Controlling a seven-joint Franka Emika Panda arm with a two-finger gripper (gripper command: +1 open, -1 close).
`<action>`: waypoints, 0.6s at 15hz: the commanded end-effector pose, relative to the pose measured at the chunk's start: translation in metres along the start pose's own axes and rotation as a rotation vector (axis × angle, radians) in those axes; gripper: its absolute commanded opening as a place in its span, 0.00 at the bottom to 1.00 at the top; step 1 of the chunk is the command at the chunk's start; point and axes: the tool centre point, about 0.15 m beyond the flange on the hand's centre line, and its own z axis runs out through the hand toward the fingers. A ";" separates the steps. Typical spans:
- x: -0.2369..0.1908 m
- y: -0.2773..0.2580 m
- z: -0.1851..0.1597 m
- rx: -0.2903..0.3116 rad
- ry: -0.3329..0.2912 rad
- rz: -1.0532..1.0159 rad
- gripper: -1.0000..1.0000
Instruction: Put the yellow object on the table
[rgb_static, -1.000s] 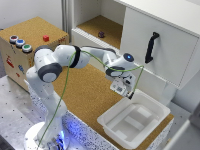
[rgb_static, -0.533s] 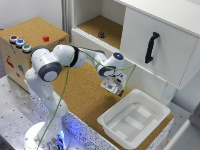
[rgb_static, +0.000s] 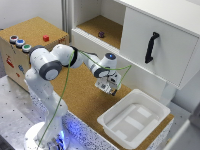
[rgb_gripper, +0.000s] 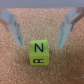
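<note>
Yellow object (rgb_gripper: 39, 52), small lettered cube, sits on cork table (rgb_gripper: 15, 70) below fingers of partly open claw (rgb_gripper: 39, 31), untouched. We judge it light, rigid; flat opposite faces offer best hold.

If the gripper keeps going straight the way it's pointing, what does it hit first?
Probably the small yellow cube with black letters, lying on the brown cork table just ahead of the open gripper; how far off is unclear.
</note>
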 end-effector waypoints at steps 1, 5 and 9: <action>-0.011 -0.006 -0.013 -0.040 0.035 0.001 1.00; -0.011 -0.006 -0.013 -0.040 0.035 0.001 1.00; 0.007 0.009 -0.031 -0.023 0.028 -0.085 1.00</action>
